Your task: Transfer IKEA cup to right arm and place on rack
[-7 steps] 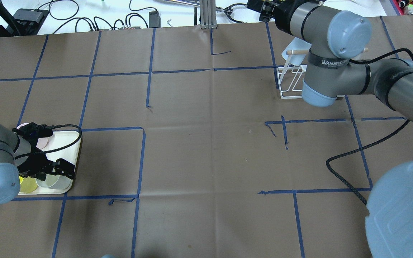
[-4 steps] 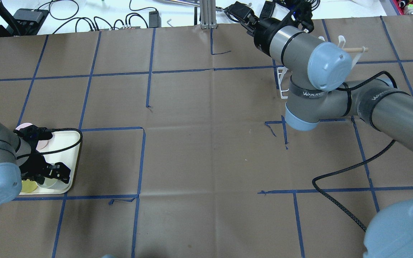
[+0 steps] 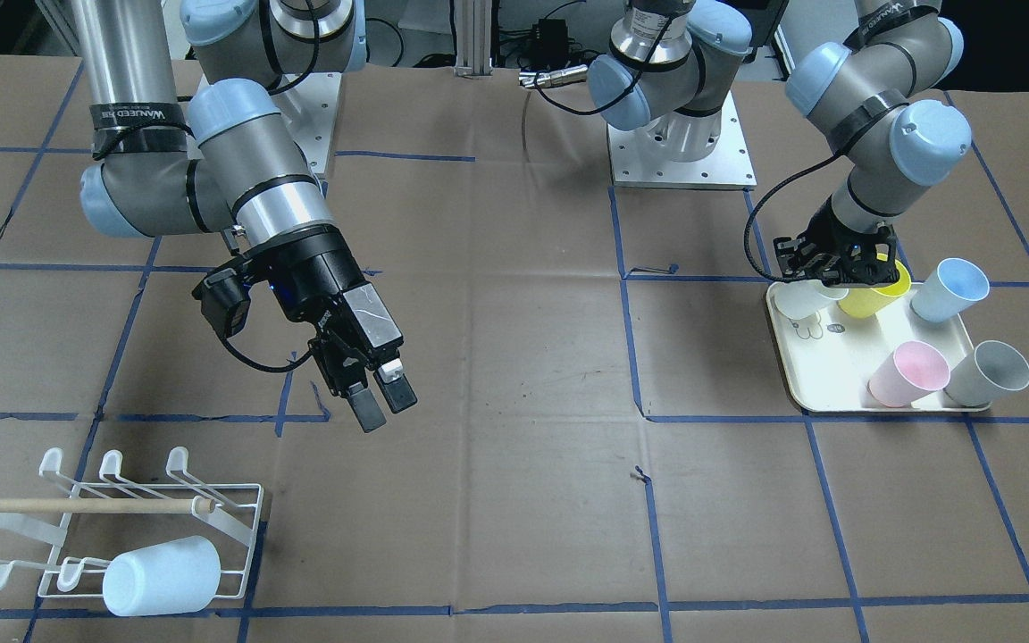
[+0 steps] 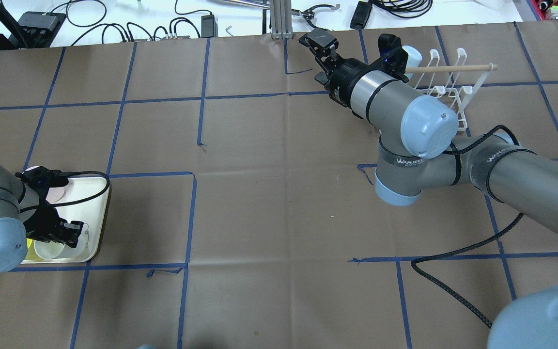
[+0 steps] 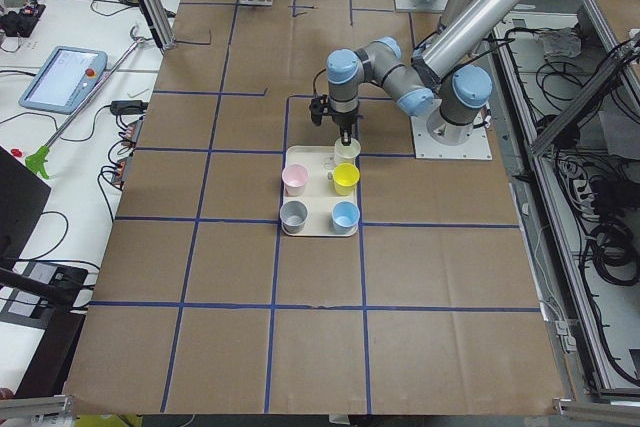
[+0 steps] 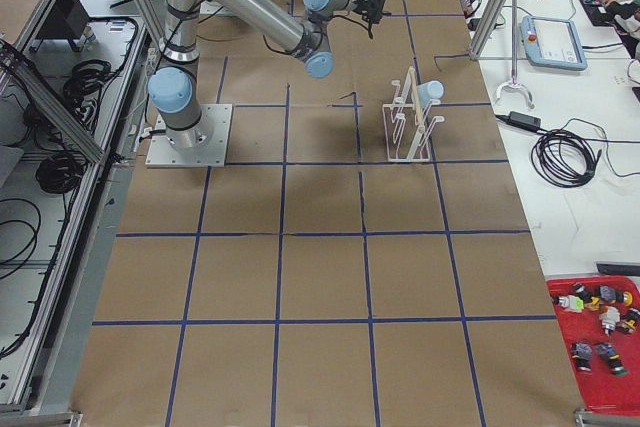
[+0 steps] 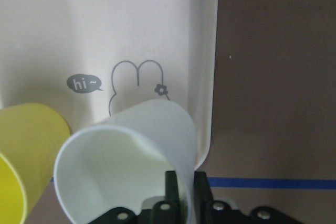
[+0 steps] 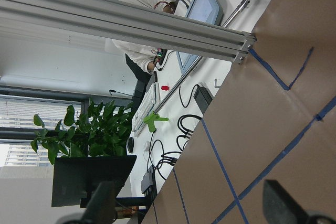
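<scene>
At a corner of the cream tray (image 7: 157, 35), the left gripper (image 7: 185, 182) pinches the white cup (image 7: 131, 150) by its wall, one finger inside the rim, beside the yellow cup (image 7: 26, 145). Well apart from the tray, the right gripper (image 3: 380, 400) hangs with jaws wide, holding nothing.

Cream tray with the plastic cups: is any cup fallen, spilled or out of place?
Nothing stands out. The pink cup, grey cup, pale blue cup and yellow cup stand upright on the cream rectangular tray; the left gripper clamps the white cup by its wall, there too.
</scene>
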`<state>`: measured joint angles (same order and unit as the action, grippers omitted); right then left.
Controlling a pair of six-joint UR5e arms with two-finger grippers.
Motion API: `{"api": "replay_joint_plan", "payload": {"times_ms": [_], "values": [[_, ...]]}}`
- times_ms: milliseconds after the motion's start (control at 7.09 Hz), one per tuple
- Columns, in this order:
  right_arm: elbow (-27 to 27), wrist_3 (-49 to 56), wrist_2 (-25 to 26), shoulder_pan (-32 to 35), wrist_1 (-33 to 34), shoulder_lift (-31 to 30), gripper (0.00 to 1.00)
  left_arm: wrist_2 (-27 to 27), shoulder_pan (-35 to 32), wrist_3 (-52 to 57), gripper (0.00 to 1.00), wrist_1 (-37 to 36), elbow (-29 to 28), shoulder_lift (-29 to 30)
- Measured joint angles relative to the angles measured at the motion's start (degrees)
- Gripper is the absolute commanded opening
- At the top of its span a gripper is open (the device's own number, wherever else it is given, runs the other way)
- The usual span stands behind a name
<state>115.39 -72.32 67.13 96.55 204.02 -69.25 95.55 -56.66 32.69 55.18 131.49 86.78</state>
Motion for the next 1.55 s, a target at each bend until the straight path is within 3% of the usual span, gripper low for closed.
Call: {"api": "replay_joint_plan", "payload": {"times_ms": [423, 847, 1129, 1552], "values": [[0.4, -3.2, 0.2, 0.1, 0.1, 0.0, 1.00, -2.2, -3.8, -1.4, 0.00, 5.0, -9.0, -2.0], [0.4, -3.5, 2.2, 1.1, 0.0, -0.1, 1.00, -6.0, -8.3, -2.4, 0.00, 19.6, -27.9, -1.0], [0.4, -4.3, 5.1, 2.6, 0.0, -0.1, 1.00, -14.9, -8.8, -1.7, 0.00, 21.6, -35.4, 1.6], [0.5, -5.1, 5.9, 2.9, -0.4, -0.4, 1.00, -33.4, -8.9, -0.7, 0.00, 8.9, -34.8, 4.8]]}}
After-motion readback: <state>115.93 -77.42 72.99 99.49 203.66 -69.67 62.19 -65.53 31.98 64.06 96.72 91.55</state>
